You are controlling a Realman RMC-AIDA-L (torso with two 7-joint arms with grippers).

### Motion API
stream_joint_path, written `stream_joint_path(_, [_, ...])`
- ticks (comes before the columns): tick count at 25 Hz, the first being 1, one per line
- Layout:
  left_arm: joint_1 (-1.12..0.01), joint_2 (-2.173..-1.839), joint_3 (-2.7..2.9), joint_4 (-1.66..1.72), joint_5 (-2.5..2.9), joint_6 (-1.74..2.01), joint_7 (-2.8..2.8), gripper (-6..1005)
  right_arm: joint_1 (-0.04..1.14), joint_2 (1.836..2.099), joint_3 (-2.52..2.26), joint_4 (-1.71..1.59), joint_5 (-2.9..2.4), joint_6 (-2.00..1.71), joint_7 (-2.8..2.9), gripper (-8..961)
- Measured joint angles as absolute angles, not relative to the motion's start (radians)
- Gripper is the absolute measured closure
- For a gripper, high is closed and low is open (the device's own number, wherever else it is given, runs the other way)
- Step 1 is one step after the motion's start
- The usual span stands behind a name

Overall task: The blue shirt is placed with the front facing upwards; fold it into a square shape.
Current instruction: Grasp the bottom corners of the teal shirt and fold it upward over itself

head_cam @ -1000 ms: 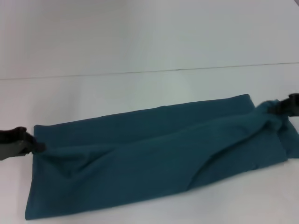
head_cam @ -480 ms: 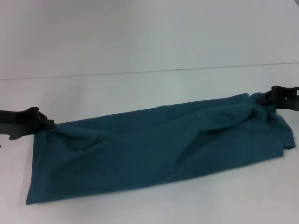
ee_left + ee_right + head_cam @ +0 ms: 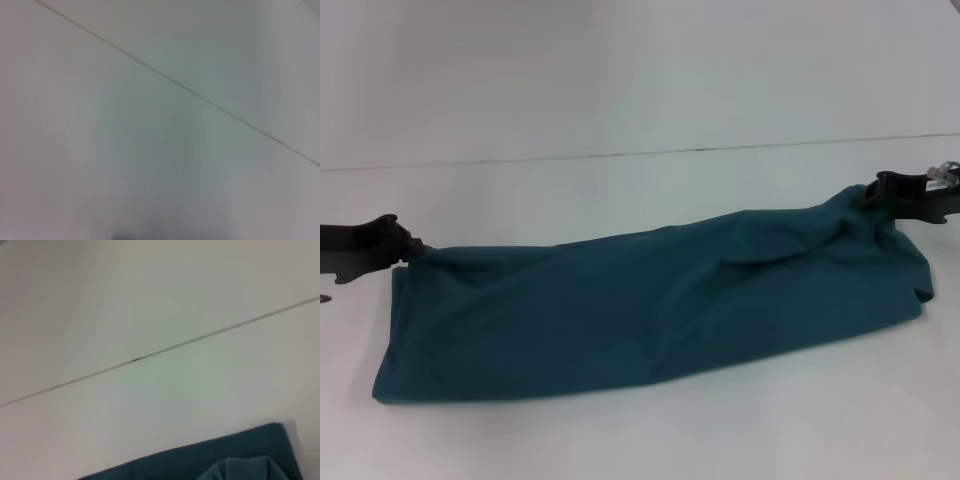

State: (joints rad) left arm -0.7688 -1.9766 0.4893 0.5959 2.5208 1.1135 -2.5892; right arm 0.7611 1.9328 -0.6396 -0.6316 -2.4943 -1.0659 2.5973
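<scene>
The blue shirt (image 3: 650, 305) lies as a long, low band across the white table (image 3: 620, 440), its near long edge a rounded fold closest to the robot and its far long edge running from one pincer to the other. No lettering or collar shows; only plain teal cloth faces up, so the garment is judged to be already doubled lengthwise, with the crosswise folds that would make a square not yet done.

The left gripper (image 3: 405, 250) sits at the far corner of the shirt's left end, its dark body reaching in from the frame edge. The cloth runs right up to its tip and rises slightly there, which reads as a pinch on that corner, made to carry the upper layer over and lay it flat. The right gripper (image 3: 872, 193) meets the far corner of the right end in the same way; the fabric bunches and lifts toward it, and a soft ridge runs inward from that corner. Both pincers look closed on cloth, though the fingertips themselves are buried in the fabric.

Holding both far corners at once keeps the edge spread between them, though it sags a little and the cloth bunches near the right end.

Beyond the pincers is bare table, crossed by a thin dark seam (image 3: 700, 150). The right wrist view catches one shirt corner beneath that seam; the left wrist view shows table only.
</scene>
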Motion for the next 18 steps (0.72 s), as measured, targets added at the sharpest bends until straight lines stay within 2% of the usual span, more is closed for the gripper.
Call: stream_joint_path(18, [-0.795, -1.995, 0.502, 0.537, 2.526, 0.933, -2.579, 975, 0.786, 1.943, -0.701, -0.582, -2.496, -0.943, 2.623, 799])
